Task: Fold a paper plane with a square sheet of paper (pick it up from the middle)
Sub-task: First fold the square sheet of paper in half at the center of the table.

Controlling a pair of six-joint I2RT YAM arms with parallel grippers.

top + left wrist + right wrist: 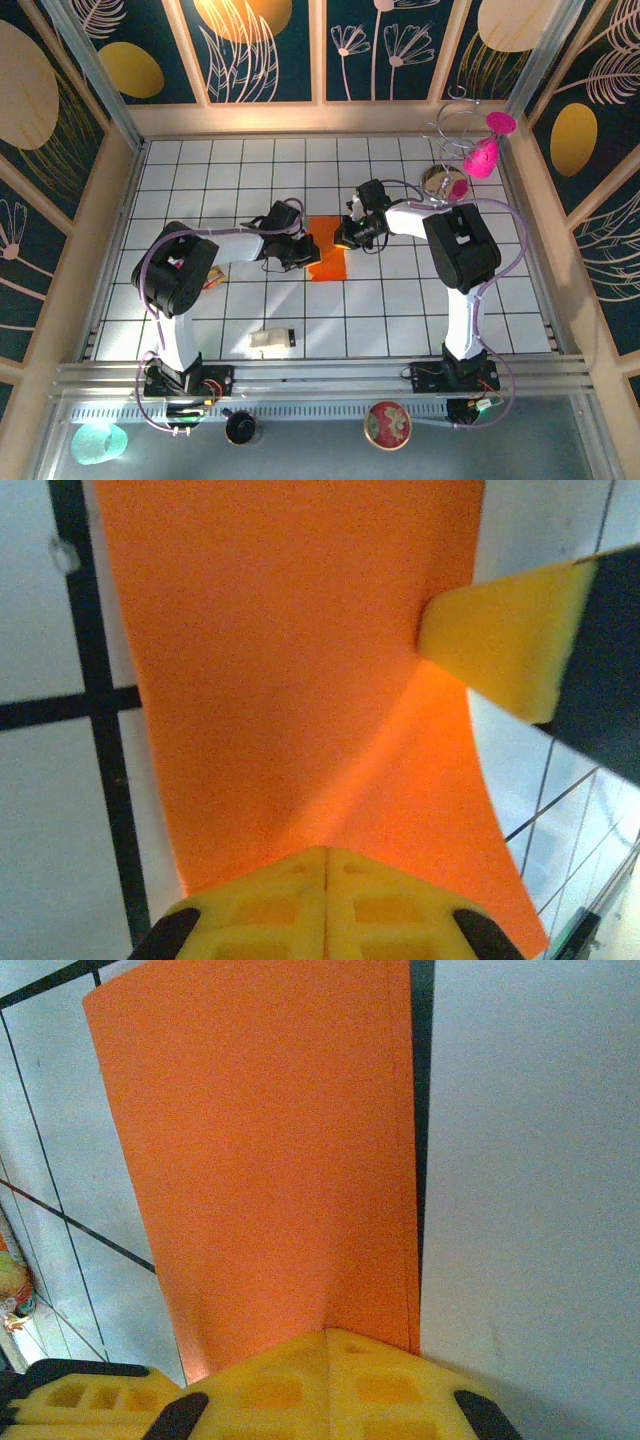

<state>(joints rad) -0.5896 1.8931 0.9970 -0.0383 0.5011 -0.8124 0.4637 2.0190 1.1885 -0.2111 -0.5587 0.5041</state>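
The square sheet of paper (330, 258) is bright orange and lies as a narrow folded strip at the middle of the white tiled table. My left gripper (312, 248) meets it from the left, my right gripper (343, 235) from the right. In the left wrist view the sheet of paper (290, 660) lies under my left gripper (327, 852), whose yellow jaws are shut and press on top of it; a right fingertip (500, 640) touches the paper's far side. In the right wrist view my right gripper (327, 1332) is shut and presses on top of the paper (270, 1160).
A small beige block (271, 340) lies near the front of the table, and a crinkled wrapper (213, 280) sits by the left arm. A pink object on a wire stand (483, 155) and a round metal dish (437, 180) stand at the back right.
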